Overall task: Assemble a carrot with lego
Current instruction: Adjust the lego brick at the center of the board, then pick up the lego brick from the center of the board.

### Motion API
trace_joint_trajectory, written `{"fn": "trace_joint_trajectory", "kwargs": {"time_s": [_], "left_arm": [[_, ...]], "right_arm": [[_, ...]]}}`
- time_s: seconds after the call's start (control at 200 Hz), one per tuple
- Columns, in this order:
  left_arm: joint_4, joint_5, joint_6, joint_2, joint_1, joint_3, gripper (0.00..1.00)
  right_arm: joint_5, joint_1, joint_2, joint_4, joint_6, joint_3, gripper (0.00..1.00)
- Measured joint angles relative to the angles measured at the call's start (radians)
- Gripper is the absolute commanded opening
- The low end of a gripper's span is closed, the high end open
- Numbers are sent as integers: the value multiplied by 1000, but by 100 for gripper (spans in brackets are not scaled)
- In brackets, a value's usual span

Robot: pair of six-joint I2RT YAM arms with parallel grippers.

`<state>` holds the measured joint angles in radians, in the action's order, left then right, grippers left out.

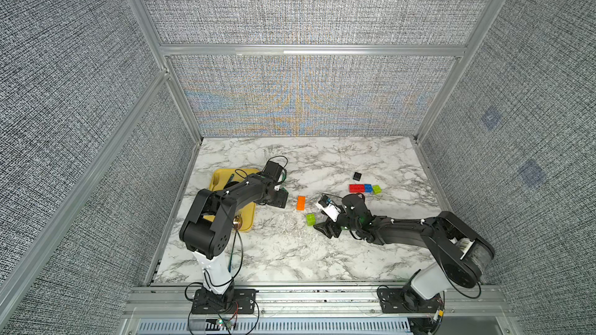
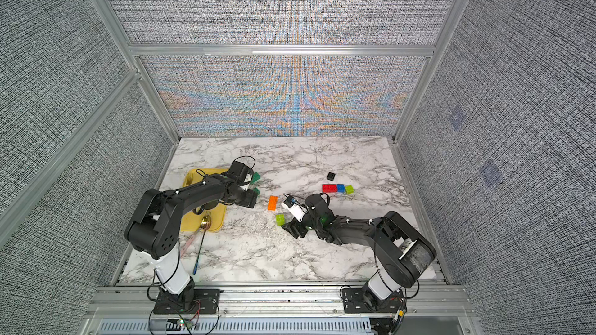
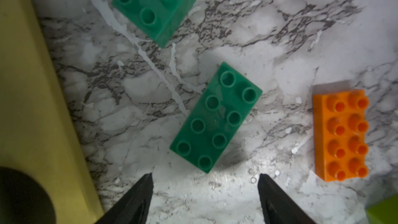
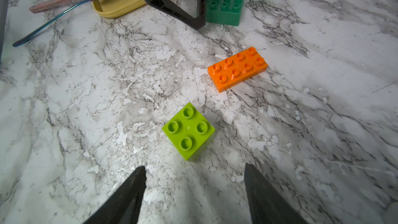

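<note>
The left claw hangs wide and empty just short of a green brick, with a second green brick beyond it. Right of that lies the orange brick. The right claw gapes empty just right of a lime brick. Farther right, red, blue and lime bricks sit in a row on the surface.

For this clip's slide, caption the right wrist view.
Open right gripper poised beside a lime brick, orange brick beyond on the marble table.
</note>
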<state>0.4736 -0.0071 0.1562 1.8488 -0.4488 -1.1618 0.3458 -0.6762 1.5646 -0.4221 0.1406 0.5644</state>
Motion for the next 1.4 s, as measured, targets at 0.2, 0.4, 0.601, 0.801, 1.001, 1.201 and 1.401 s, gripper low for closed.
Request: {"fn": "trace_joint_trajectory", "kwargs": {"time_s": [0.2,0.4,0.601,0.801,1.001,1.201,1.401], "left_arm": [[62,-12,-39,123,11,-135,73],[112,0,-52,178,23,-208,66],[132,15,-75,218,26,-261,54],[130,17,-77,230,27,-275,48],[137,17,-79,249,28,-296,35],[112,45,-77,187,28,-237,22],[126,79,-73,-30,-28,-123,16]], "right_arm": [[-1,0,-14,17,-10,-13,73],[-1,0,-16,23,-13,-18,73],[-1,0,-8,28,-13,-15,73],[-6,0,-12,29,-14,-15,73],[-9,0,-18,29,-22,-15,73],[-9,48,-66,40,-58,-21,73],[9,174,-155,50,-163,-32,73]]}}
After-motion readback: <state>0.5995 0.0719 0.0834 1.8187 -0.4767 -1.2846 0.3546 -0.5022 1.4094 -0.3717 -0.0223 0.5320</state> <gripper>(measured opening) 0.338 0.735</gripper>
